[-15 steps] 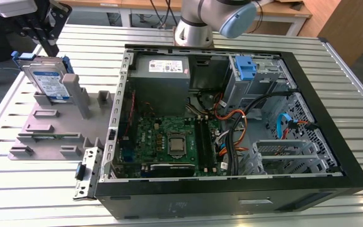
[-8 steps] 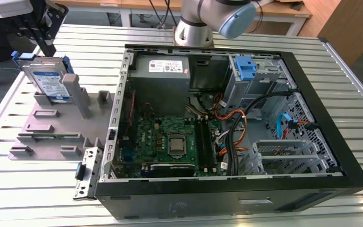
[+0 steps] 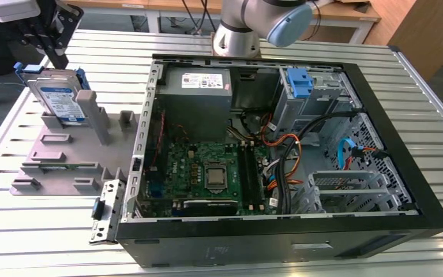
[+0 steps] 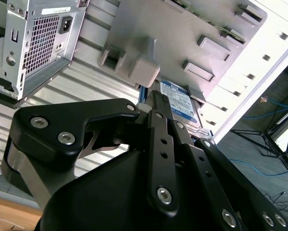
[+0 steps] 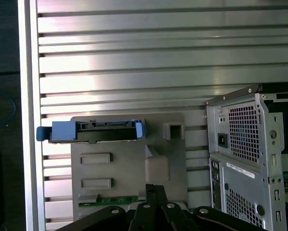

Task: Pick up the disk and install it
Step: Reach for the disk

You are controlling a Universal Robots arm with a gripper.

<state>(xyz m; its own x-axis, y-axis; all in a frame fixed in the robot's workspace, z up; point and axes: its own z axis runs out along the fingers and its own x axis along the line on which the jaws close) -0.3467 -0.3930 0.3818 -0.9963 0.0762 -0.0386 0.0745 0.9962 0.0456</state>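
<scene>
Disk [image 3: 58,99] on edge in a grey fixture [image 3: 60,158] beside the open computer case [image 3: 244,245], on the exterior view's left of it, we note gripper [image 3: 55,56] hanging over that same side, clear of the disk, fingers [image 5: 151,196] pressed together, empty

Disk [image 3: 58,98]: flat, rectangular silver drive with a white-and-blue label, framed by a blue plastic bracket. It stands on its edge in a slot of the grey holder [image 3: 67,164], tilted back with the label face showing. It is at the holder's far corner on the exterior view's left. In the first wrist view the disk [image 5: 98,131] shows edge-on along one holder edge, with a blue tab projecting past the holder's side. In the second wrist view, the label [image 4: 180,103] is partly visible.
</scene>
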